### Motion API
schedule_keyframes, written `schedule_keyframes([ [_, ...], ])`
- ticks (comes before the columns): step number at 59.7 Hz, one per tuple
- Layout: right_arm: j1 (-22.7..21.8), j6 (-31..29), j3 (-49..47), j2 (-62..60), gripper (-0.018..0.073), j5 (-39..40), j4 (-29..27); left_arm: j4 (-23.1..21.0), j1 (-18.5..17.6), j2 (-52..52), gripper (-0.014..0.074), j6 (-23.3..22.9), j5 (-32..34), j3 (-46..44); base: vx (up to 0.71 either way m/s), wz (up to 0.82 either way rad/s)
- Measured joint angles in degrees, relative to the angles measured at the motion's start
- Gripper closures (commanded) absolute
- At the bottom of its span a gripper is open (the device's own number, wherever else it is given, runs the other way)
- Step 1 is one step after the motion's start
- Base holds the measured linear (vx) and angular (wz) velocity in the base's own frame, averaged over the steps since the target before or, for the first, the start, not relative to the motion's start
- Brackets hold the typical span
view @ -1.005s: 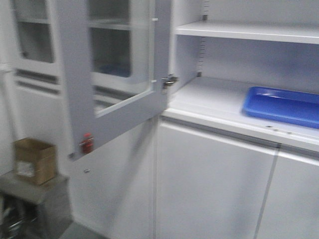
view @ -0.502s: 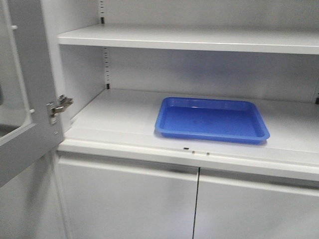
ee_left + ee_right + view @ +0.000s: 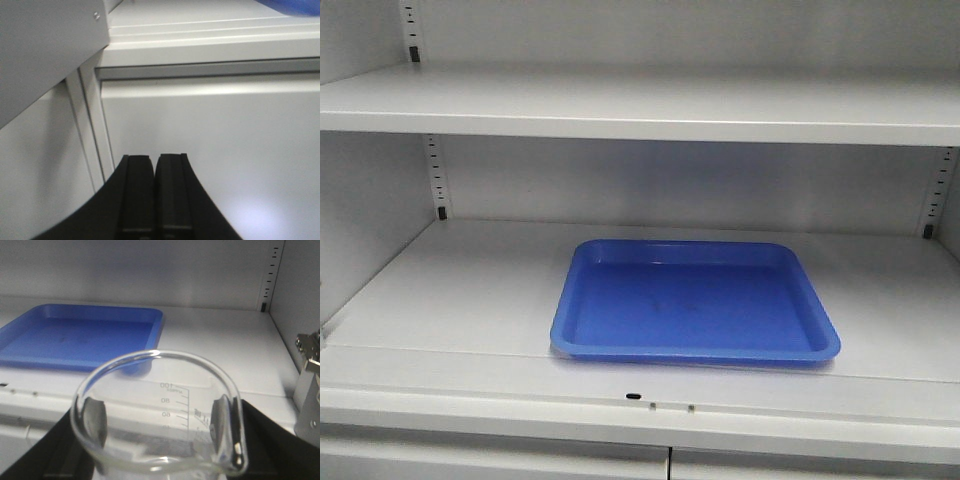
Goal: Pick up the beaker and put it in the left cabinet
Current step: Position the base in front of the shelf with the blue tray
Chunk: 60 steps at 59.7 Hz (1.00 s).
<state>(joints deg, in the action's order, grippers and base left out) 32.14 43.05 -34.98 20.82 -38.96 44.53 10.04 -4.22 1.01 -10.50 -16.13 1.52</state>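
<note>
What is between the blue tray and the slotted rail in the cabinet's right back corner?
Nothing but bare grey shelf. The right wrist view shows the stretch from the blue tray to the slotted rail empty; the front view agrees.

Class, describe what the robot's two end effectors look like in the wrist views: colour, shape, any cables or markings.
The left end effector has two matte black fingers with flat inner faces and outer edges that curve and widen toward the base. The right end effector is black too; only dark flanks show beside the beaker. No cables or markings show on either.
</note>
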Motion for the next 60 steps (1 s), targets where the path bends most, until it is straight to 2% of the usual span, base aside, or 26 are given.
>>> schedule_keyframes([
  [33,0.0,0.0,0.0,0.0,0.056,-0.1,0.0,0.0,0.0,0.0,0.0593,0.0,0.0,0.0,0.26,-0.12],
  [60,-0.3,0.0,0.0,0.0,0.056,-0.1,0.0,0.0,0.0,0.0,0.0593,0.0,0.0,0.0,0.07,-0.03],
])
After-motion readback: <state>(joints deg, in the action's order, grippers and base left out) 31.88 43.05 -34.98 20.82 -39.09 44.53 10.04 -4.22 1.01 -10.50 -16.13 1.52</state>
